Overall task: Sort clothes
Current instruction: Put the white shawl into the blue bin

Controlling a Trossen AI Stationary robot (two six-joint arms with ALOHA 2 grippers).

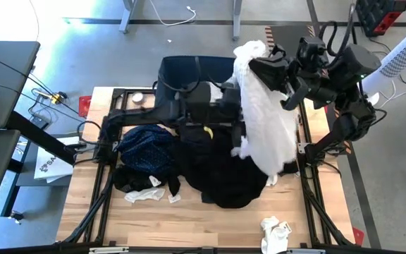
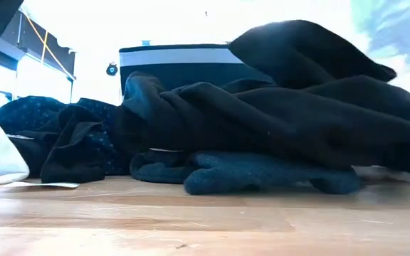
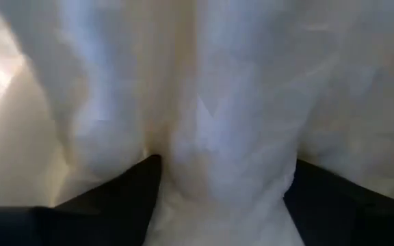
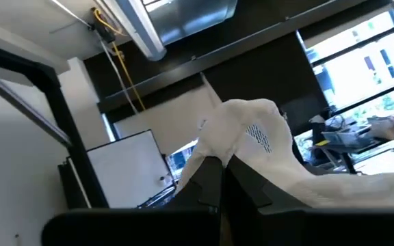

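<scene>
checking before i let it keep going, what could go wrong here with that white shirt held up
1. The white shirt hangs long from the right pincer, its lower end draped over the black clothes; lifting or swinging it could drag a black piece along.
2. The left pincer is closing on the same shirt, so if the arms pull apart the fabric may stretch or slip free.
3. The shirt hangs beside the blue bin, not over it, so a release now could drop it back on the pile.

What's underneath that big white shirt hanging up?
Under the white shirt: black clothes and table. It is raised by the right gripper; what it covers at the table's right edge cannot be seen.
</scene>
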